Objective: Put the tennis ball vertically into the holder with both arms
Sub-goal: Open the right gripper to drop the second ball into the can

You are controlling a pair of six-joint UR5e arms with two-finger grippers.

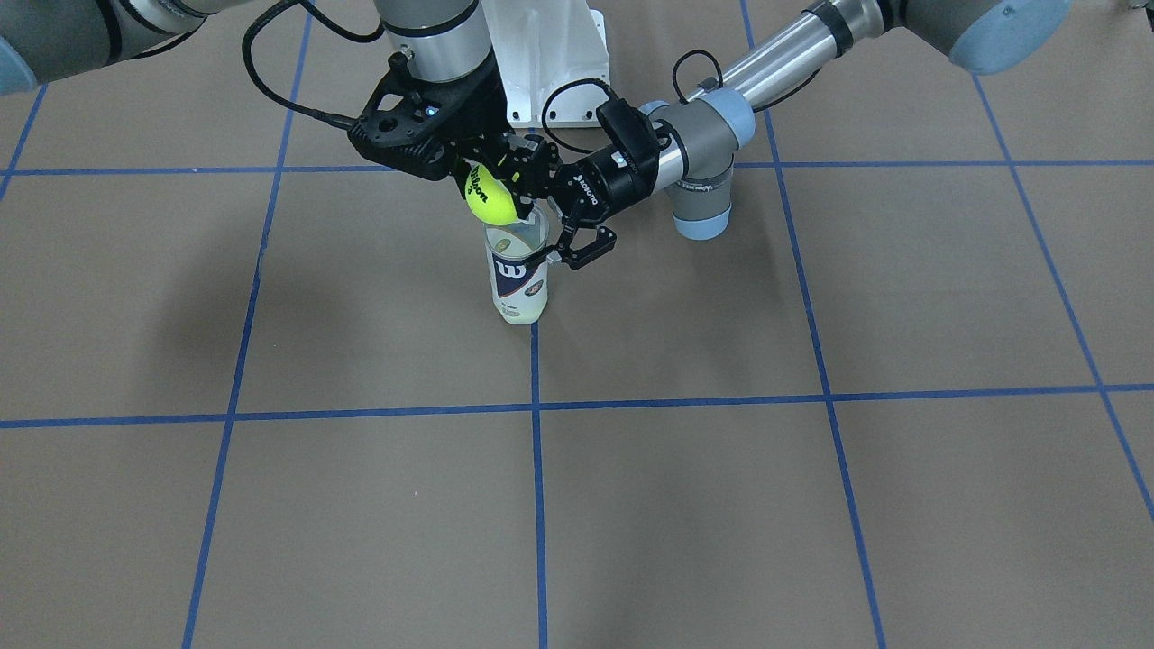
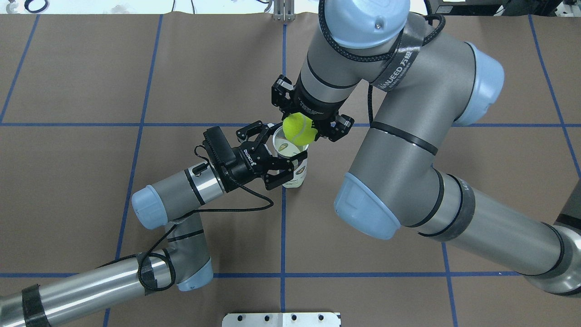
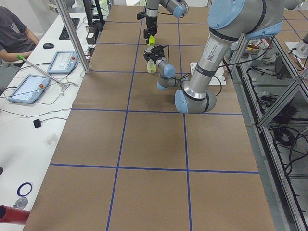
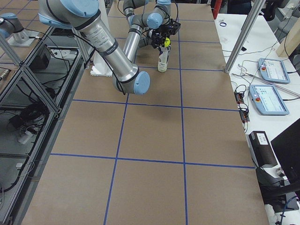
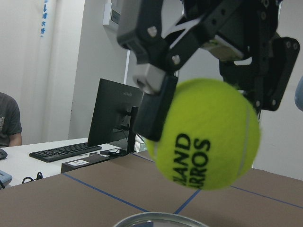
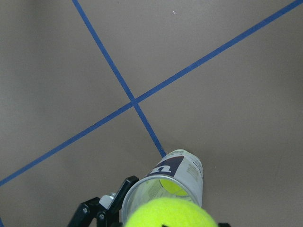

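Observation:
The holder (image 1: pixel 518 284), a clear can with a navy "W" label, stands upright on the brown table, open end up. My left gripper (image 1: pixel 539 225) comes in from the side and is shut on the holder near its rim; it also shows in the overhead view (image 2: pixel 287 143). My right gripper (image 2: pixel 299 128) points down and is shut on a yellow-green tennis ball (image 1: pixel 491 194), held just above the rim and a little off its centre. The left wrist view shows the ball (image 5: pixel 208 135) over the rim (image 5: pixel 151 220). The right wrist view shows another ball (image 6: pixel 173 186) inside the holder (image 6: pixel 182 168).
Blue tape lines (image 1: pixel 535 410) divide the table into squares. The white robot base (image 1: pixel 559 72) stands behind the holder. A side desk holds tablets (image 3: pixel 28 86) with a seated person (image 3: pixel 14 33). Metal posts (image 3: pixel 72 33) stand at the table's edge.

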